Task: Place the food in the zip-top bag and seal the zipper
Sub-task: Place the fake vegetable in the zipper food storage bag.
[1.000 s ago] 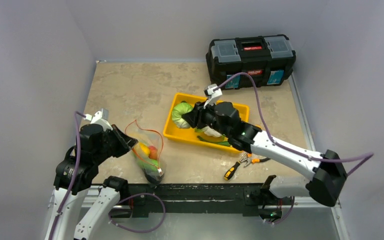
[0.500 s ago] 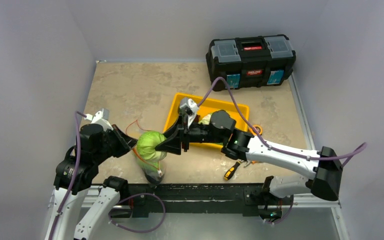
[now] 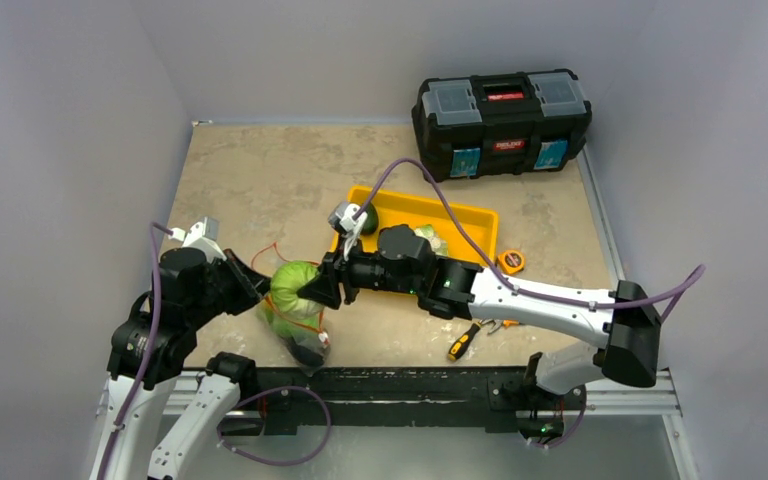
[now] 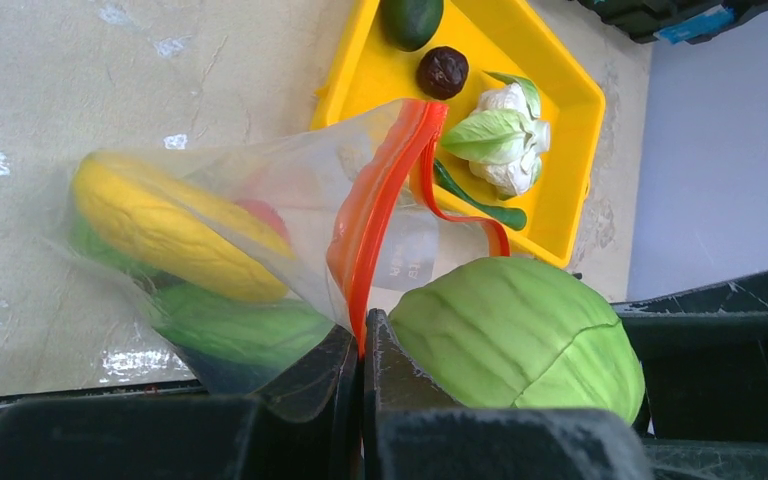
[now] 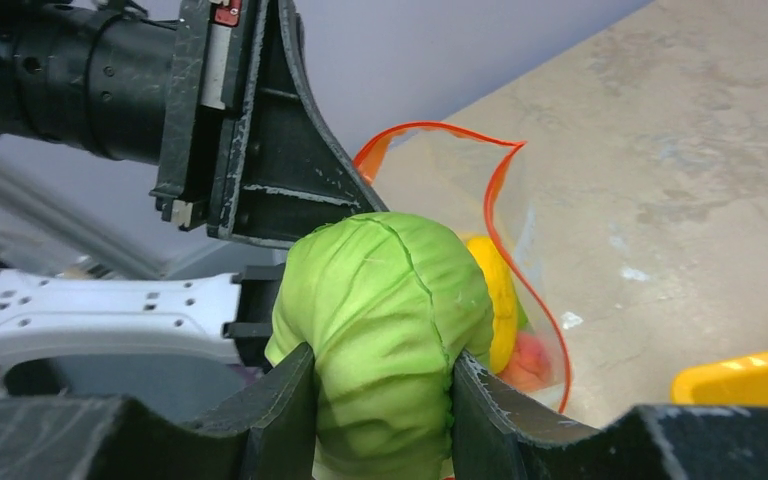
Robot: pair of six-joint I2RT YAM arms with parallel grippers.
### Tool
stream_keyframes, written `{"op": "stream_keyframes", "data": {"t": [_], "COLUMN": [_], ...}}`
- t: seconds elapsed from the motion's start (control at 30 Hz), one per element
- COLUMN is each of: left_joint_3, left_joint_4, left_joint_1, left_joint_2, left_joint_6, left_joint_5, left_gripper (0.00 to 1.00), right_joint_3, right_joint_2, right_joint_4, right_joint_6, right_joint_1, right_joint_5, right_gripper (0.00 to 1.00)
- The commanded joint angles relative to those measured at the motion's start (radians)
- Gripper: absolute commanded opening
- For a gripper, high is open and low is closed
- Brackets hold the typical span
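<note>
Right claw (image 5: 380, 395): clamped on cabbage (image 5: 380, 300) at bag (image 4: 280, 190) mouth; left claw (image 4: 361, 345) pinches zipper (image 4: 382, 200). Yellow piece (image 4: 160, 225) bagged; cauliflower (image 4: 505, 140), avocado (image 4: 410, 15) unbagged; seal pending.

Robot lab test cell: plain grey walls (image 3: 70, 120) box in stone-look bench (image 3: 260, 170); left arm (image 3: 150, 330), right arm (image 3: 550, 300) bolted to metal rail (image 3: 390, 385) at near edge; black toolbox (image 3: 503, 120) at back.

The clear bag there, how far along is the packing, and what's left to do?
Partly done. A yellow piece and green ones already sit inside the bag, whose mouth the left fingers pinch. In hand: the right fingers grip the cabbage at the open mouth, not yet inside. Left: the cauliflower, avocado and a dark round piece wait in the yellow tray, and the red strip is unsealed.
</note>
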Motion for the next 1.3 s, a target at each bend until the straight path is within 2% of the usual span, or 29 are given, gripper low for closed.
{"op": "stream_keyframes", "data": {"t": [0.0, 0.5, 0.63, 0.77, 0.9, 1.0, 1.07, 1.17, 1.27], "left_joint_3": [0.012, 0.036, 0.035, 0.038, 0.027, 0.028, 0.028, 0.032, 0.036], "left_joint_4": [0.043, 0.039, 0.041, 0.043, 0.056, 0.054, 0.05, 0.04, 0.034], "left_joint_1": [-0.002, -0.002, -0.002, -0.002, -0.002, -0.002, -0.002, -0.002, -0.002], "left_joint_2": [0.004, 0.018, 0.02, 0.027, 0.032, 0.037, 0.03, 0.022, 0.018], "left_joint_6": [0.009, 0.015, 0.014, 0.015, 0.004, 0.006, 0.006, 0.011, 0.016], "left_joint_5": [0.031, 0.049, 0.049, 0.05, 0.069, 0.078, 0.076, 0.069, 0.059], "left_gripper": [0.0, 0.0, 0.0, 0.0, 0.0, 0.0, 0.0, 0.0, 0.0], "right_joint_3": [0.099, 0.184, 0.186, 0.194, 0.244, 0.239, 0.232, 0.222, 0.197], "right_joint_2": [-0.012, 0.11, 0.106, 0.104, 0.139, 0.146, 0.139, 0.118, 0.084], "right_joint_4": [-0.085, -0.276, -0.296, -0.28, -0.264, -0.219, -0.212, -0.236, -0.24], "right_joint_6": [-0.099, -0.296, -0.304, -0.313, -0.27, -0.251, -0.249, -0.249, -0.247], "right_joint_1": [0.095, 0.201, 0.206, 0.217, 0.224, 0.225, 0.225, 0.225, 0.225], "right_joint_5": [0.294, 0.7, 0.74, 0.716, 0.605, 0.517, 0.517, 0.544, 0.569], "right_gripper": [0.0, 0.0, 0.0, 0.01, 0.16, 0.39, 0.55, 0.73, 0.84]}}
